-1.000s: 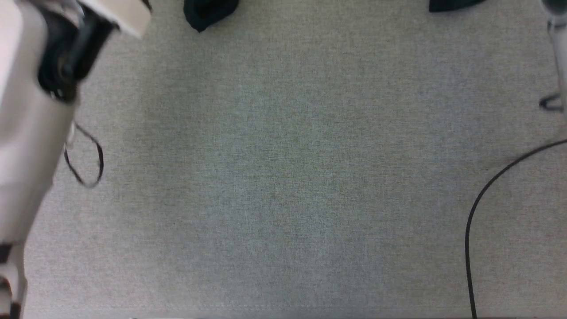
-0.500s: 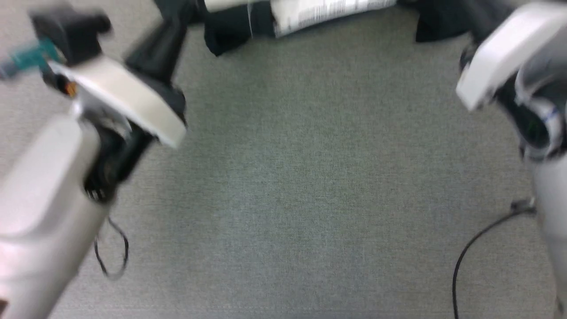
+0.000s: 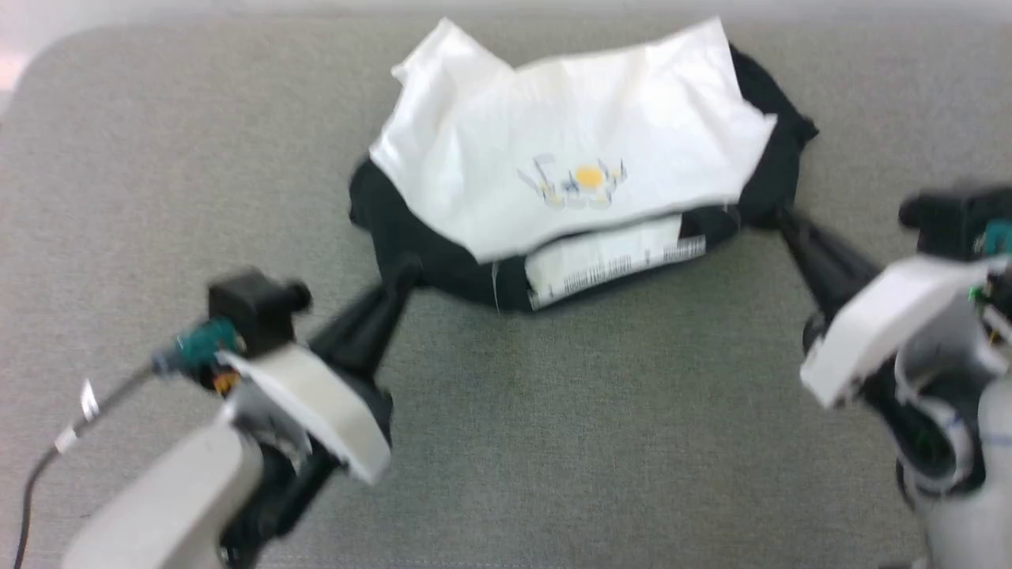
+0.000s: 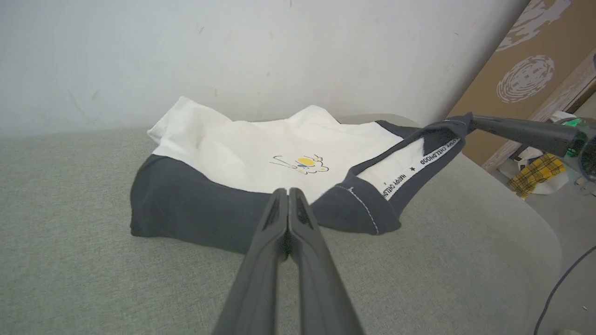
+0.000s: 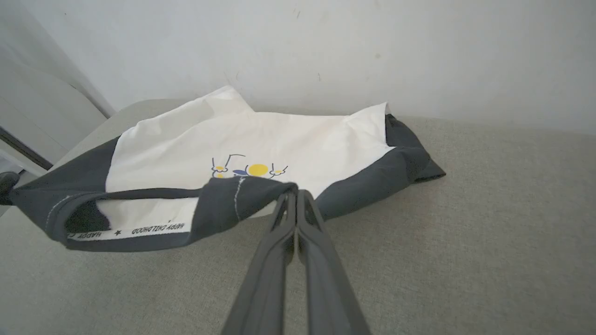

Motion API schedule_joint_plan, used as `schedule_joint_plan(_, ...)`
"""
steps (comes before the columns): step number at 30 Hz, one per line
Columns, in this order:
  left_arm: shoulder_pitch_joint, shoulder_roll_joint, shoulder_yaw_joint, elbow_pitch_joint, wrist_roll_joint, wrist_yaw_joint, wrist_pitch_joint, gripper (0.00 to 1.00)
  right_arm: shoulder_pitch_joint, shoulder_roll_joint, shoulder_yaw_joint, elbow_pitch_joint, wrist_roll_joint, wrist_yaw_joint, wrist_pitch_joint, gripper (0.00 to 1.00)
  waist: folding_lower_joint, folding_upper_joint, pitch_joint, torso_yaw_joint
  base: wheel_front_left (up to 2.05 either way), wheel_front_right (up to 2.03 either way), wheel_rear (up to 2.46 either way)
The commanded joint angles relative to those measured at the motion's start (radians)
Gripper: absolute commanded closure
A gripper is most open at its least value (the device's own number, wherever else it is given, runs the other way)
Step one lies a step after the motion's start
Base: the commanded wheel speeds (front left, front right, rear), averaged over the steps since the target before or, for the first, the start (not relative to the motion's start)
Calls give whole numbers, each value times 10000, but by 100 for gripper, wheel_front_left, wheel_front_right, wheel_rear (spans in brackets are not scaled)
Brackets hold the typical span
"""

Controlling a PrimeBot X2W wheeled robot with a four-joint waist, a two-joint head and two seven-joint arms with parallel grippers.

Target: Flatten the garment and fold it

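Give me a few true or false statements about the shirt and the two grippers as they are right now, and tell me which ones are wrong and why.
1. The garment lies on a grey fabric surface. True.
2. The right gripper is open above the garment. False: it is shut, pinching the garment at the neck.
3. A small yellow print shows on the white body. True.
4. The lettered neck band lies flat on the surface. False: it is lifted and stretched between the two grippers.
5. The left gripper is shut. True.
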Motion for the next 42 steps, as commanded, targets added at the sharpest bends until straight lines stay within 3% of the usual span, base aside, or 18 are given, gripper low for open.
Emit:
schedule_joint_plan(1, 338, 100, -147, -126, 80, 80, -21, 100, 420, 105, -86, -167, 84, -6, 73, 100, 3, 0, -470, 141, 0, 0, 0)
schedule_joint_plan(12, 2180, 90, -968, -394, -27, 509, -111, 100, 3411, 749, -170, -820, 352, -6, 561, 100, 3, 0, -1336, 201, 0, 0, 0)
schedule_joint_plan(26, 3518, 241, -1644, -568, -367, 749, 192, 100, 5865, 1066, -137, -1383, 593, -6, 1209, 100, 3, 0, -2008, 36, 0, 0, 0)
schedule_joint_plan(32, 3784, 122, -1627, -105, -466, 917, -1, 100, 6211, 1167, -224, -1341, 488, -6, 1069, 100, 3, 0, -2055, -84, 0, 0, 0)
schedule_joint_plan(42, 3137, -616, -1609, 1883, -621, 611, -36, 100, 5399, 1180, 105, 141, 177, -6, 473, 100, 3, 0, -1647, -246, 0, 0, 0)
